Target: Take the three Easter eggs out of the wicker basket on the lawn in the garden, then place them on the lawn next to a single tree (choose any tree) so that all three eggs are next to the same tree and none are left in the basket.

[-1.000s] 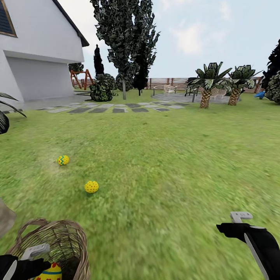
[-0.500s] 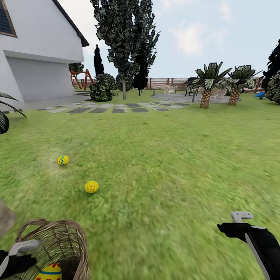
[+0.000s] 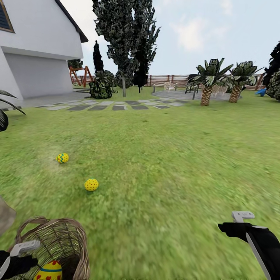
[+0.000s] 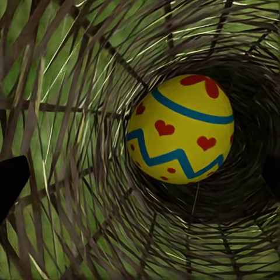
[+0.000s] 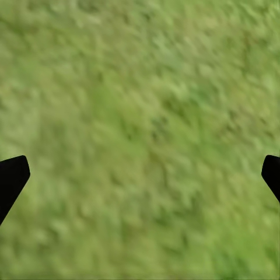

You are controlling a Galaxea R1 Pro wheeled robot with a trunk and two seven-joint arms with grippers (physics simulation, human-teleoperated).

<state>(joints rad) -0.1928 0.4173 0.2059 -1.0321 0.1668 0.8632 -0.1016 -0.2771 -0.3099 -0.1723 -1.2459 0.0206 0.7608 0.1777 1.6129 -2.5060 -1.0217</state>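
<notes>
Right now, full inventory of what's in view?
Easter eggs: three, yellow; zigzag egg and dotted egg on the grass, heart egg in the basket.
Wicker basket: one, brown, near left.
Lawn: green, foreground.
Stepping-stone path: grey, beyond the lawn.
House: one, white, far left.
Tall tree: one, dark green, behind the path.
Palms: two, far right.
Fence: brown, background.
Left end effector: open, over the basket.
Right end effector: open, over grass.

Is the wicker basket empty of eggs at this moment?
No, the left wrist view shows one yellow egg with red hearts lying inside the wicker basket.
</notes>
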